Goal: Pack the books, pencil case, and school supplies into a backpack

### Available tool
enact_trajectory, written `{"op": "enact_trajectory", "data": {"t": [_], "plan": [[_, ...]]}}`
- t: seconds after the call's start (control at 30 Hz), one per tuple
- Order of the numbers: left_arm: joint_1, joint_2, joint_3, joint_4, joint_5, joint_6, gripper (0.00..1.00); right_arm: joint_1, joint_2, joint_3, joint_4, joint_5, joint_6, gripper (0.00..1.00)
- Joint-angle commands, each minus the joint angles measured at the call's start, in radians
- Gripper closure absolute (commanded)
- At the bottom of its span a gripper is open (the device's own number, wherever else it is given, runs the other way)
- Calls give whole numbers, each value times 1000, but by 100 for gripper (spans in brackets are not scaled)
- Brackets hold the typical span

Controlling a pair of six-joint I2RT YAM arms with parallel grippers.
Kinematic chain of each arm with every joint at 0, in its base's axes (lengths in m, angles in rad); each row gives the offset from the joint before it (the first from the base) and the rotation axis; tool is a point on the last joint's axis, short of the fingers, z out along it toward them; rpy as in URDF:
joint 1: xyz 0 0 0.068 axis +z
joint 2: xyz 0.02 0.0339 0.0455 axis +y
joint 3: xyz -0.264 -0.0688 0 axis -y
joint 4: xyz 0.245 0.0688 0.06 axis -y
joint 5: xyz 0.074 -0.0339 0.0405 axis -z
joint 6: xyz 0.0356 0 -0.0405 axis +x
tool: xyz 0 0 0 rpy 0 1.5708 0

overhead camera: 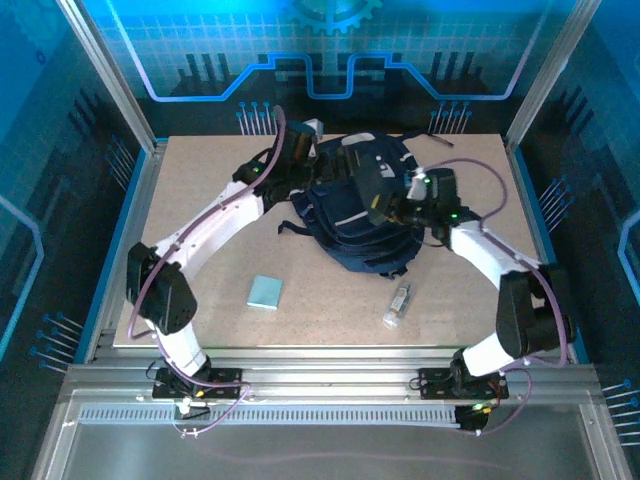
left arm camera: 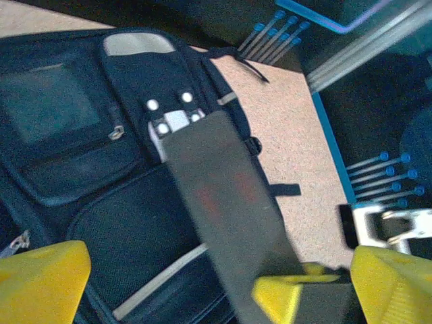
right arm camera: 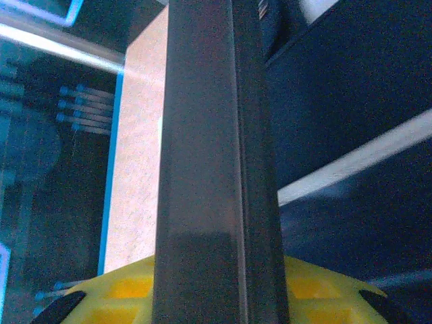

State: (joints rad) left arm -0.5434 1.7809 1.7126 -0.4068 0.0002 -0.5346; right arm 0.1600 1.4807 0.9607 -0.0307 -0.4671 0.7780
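Nearest us in the top view is the metal rail (overhead camera: 320,385), where two arms (overhead camera: 215,218) are bolted side by side. Beyond it lies the table (overhead camera: 190,170), a speckled beige board with a blue rim. It is boxed in by silver posts (overhead camera: 105,70) and blue-lit walls (overhead camera: 330,50) printed with a circuit pattern. Rows of blue-tipped pins (overhead camera: 552,200) stick out of the walls at about board height.

One dark navy backpack (overhead camera: 350,235) lies in the middle of the board, toward the far edge. Open board runs along the left and right edges and across the near strip. On that near strip we count one teal pad (overhead camera: 266,292) and one clear tube (overhead camera: 398,305), well apart from each other. The tube lies near the backpack's near edge. A small dark thing (overhead camera: 440,137) lies by the far right corner; we cannot tell what it is.

The left gripper (overhead camera: 298,150) hangs at the backpack's far left corner. In its wrist view its yellow fingers (left arm camera: 40,280) stand wide apart over the front pocket. The right gripper (overhead camera: 392,205) is over the backpack's right side. In its wrist view its yellow fingers (right arm camera: 115,297) are clamped on one grey pencil case (right arm camera: 209,135), which rises straight up from them.
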Motion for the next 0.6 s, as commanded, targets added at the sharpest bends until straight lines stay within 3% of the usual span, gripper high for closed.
{"op": "enact_trajectory", "data": {"t": [0.0, 0.1, 0.33, 0.43, 0.57], "plan": [[-12, 113, 105, -182, 137, 268, 3, -102, -110, -18, -132, 25, -69, 93], [-31, 200, 196, -263, 149, 387, 9, -196, -171, -38, -212, 33, -104, 94], [-118, 383, 345, -352, -21, 596, 22, -376, -276, -68, -331, 0, -150, 91], [-162, 438, 356, -339, -91, 648, 30, -414, -306, -73, -358, -11, -154, 91], [-197, 499, 355, -320, -121, 673, 31, -431, -326, -76, -374, -23, -155, 91]]}}
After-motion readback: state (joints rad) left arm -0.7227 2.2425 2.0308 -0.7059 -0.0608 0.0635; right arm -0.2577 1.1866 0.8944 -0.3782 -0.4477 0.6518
